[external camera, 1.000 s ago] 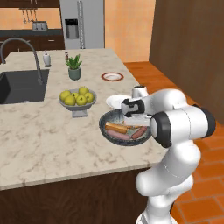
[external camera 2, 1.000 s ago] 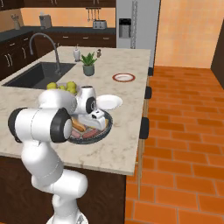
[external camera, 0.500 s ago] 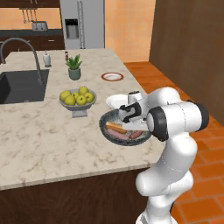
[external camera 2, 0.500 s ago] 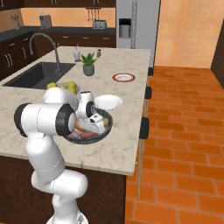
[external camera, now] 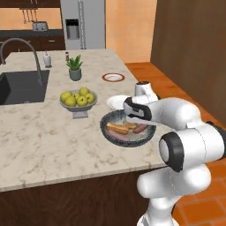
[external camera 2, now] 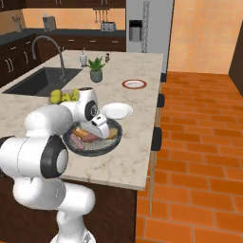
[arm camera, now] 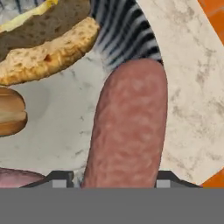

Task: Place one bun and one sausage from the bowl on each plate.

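The claw (arm camera: 113,181) was up over the bowl (external camera: 106,132), holding a sausage (arm camera: 129,127) between its tips. Next it needed to carry it to the white plate (external camera 2: 116,111) just behind.

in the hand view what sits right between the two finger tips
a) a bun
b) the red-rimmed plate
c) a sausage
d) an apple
c: the hand view shows a long pink-brown sausage running up from between the gripper tips, held above the bowl, with the buns off to its side.
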